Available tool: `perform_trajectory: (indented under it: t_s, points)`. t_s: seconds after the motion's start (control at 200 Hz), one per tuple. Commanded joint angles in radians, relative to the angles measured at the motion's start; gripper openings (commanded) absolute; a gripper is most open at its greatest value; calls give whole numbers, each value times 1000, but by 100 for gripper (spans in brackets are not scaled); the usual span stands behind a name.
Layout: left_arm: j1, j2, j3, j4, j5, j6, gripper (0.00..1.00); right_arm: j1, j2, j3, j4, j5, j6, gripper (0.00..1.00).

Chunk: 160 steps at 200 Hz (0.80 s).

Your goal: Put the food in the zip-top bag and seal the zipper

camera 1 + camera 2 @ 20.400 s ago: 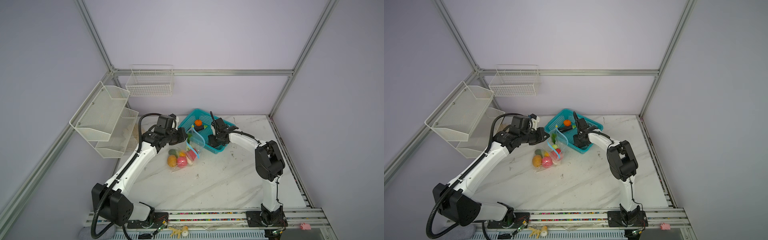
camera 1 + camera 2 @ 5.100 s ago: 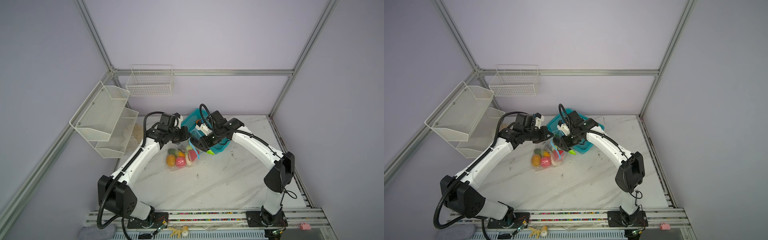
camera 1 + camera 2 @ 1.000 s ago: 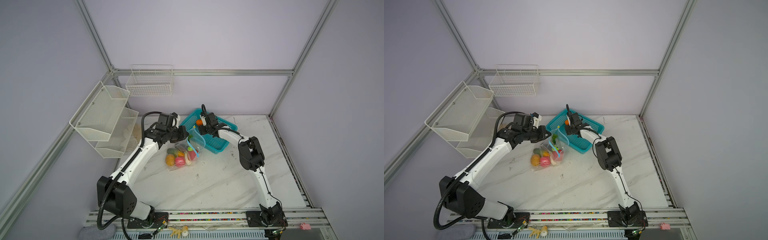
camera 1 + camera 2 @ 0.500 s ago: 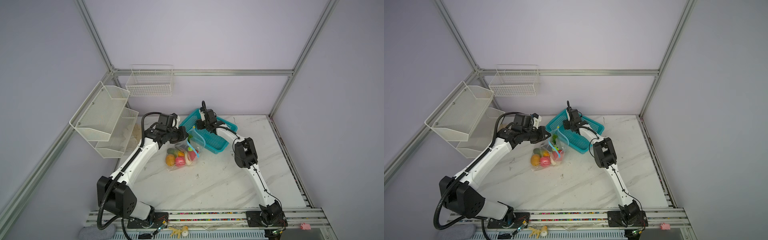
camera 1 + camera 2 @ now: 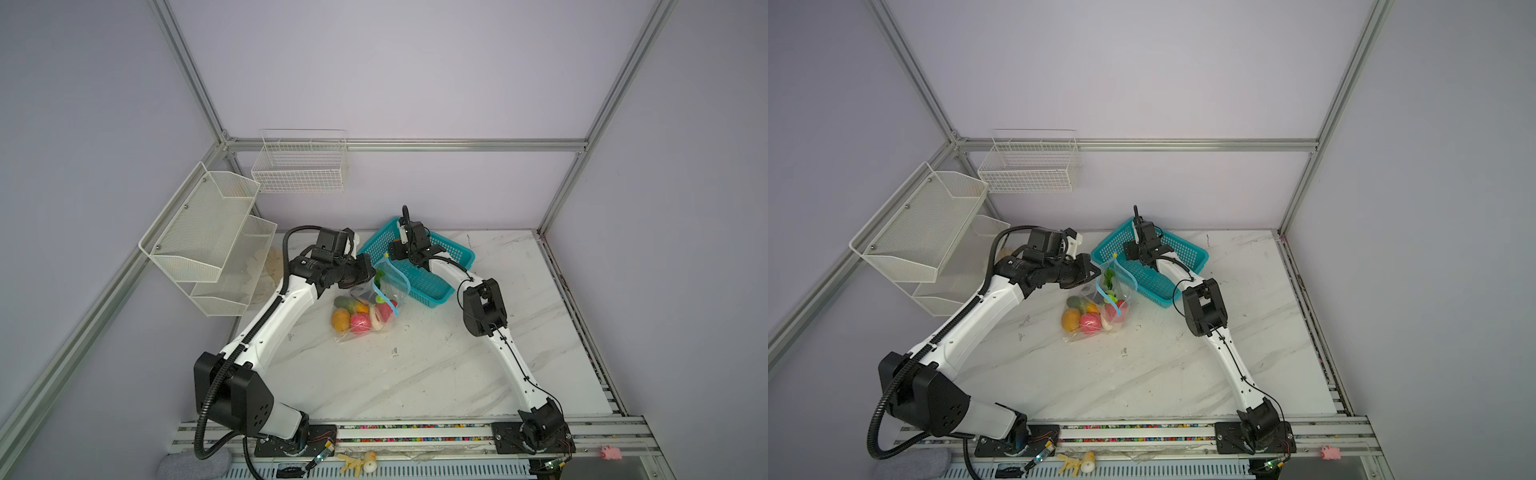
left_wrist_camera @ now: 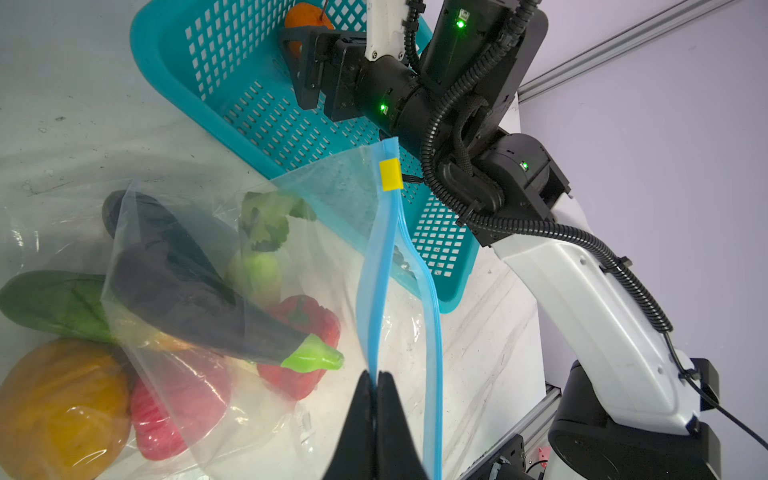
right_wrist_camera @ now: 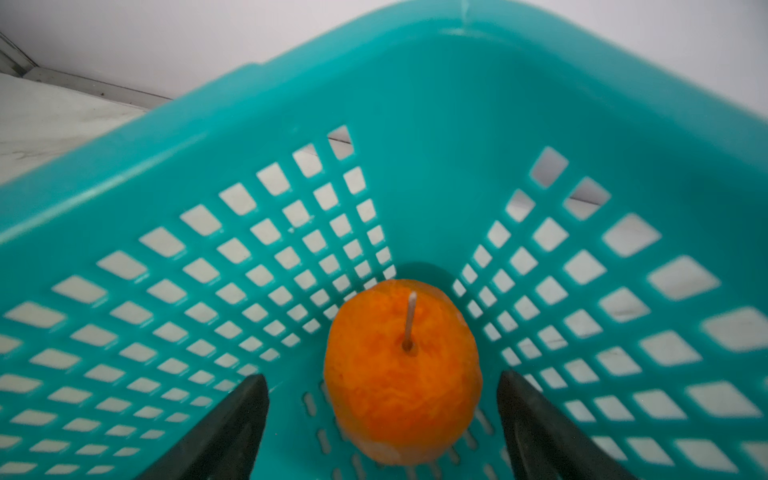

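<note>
In both top views the bag (image 5: 374, 309) (image 5: 1100, 313) sits on the marble table (image 5: 374, 382) a little left of the frame's centre, with its mouth lifted up and toward the teal basket (image 5: 432, 286) (image 5: 1167, 291) just behind and to its right. The left gripper (image 5: 368, 272) (image 5: 1094, 270) comes in from the left at the bag's raised mouth. The left wrist view shows this gripper (image 6: 376, 382) pinched tight on one lip of the blue zipper (image 6: 376, 291), while the other lip bows away, so the mouth gapes. The yellow slider (image 6: 390, 174) sits at the zipper's far end, over the basket rim. Inside the bag lie a dark eggplant (image 6: 187, 282), a red pepper (image 6: 307, 324), a leafy green piece (image 6: 270, 224), a pink piece (image 6: 166, 415) and a yellow-orange fruit (image 6: 58, 407). A green cucumber (image 6: 45, 303) rests by the eggplant; I cannot tell if it is inside the plastic. The right gripper (image 5: 397, 247) (image 5: 1128, 249) dips into the basket's back left corner, above the frame's centre. In the right wrist view its jaws (image 7: 381, 377) stand wide, one on each side of an orange fruit (image 7: 401, 374) with a pale stem, and there is a gap at both sides. That orange sits on the basket floor in the corner, outside the bag.
</note>
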Motion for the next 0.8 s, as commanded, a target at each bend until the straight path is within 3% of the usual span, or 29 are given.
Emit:
perform_trajectory:
  t_s: [0.0,0.345,0.795]
  points:
    - [8,2,59,-1,-8,13,0,-5,33,45,21,17,19,94]
    - [8,3,55,-5,-20,10,0,-8,75,71,56,6,64,94]
    - [8,11,56,-5,-23,18,0,-10,41,33,100,-12,76,79]
